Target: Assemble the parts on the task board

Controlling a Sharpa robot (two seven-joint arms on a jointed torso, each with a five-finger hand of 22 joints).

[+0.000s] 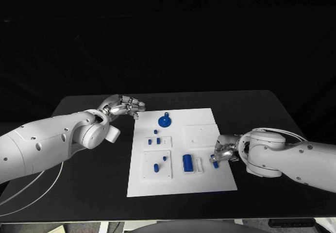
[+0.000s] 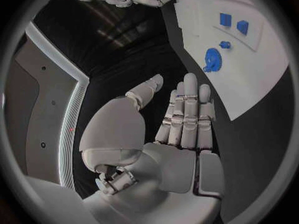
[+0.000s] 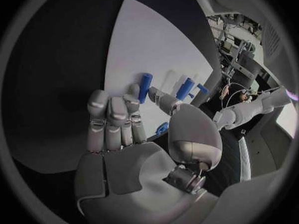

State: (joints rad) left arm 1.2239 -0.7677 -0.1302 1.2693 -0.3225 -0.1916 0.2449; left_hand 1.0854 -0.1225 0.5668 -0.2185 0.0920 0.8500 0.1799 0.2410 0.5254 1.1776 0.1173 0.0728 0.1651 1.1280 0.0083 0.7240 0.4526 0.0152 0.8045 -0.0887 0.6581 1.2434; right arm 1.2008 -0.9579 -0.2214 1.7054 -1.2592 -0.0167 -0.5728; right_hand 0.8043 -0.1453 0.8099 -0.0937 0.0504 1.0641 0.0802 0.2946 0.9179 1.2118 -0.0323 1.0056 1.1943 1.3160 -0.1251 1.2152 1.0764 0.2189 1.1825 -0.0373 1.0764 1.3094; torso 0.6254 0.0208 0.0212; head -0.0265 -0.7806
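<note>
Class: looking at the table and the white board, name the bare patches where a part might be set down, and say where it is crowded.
Free: the task board's near strip below the blue cylinder; its far right corner beyond the raised square; black table near left. Crowded: the left column of small blue pieces, the gear, and the right edge where the right hand rests.

From the head we looked down on the whole table (image 1: 84,194), while both wrist cameras sat close behind their palms, sharing the task board (image 1: 210,184).
</note>
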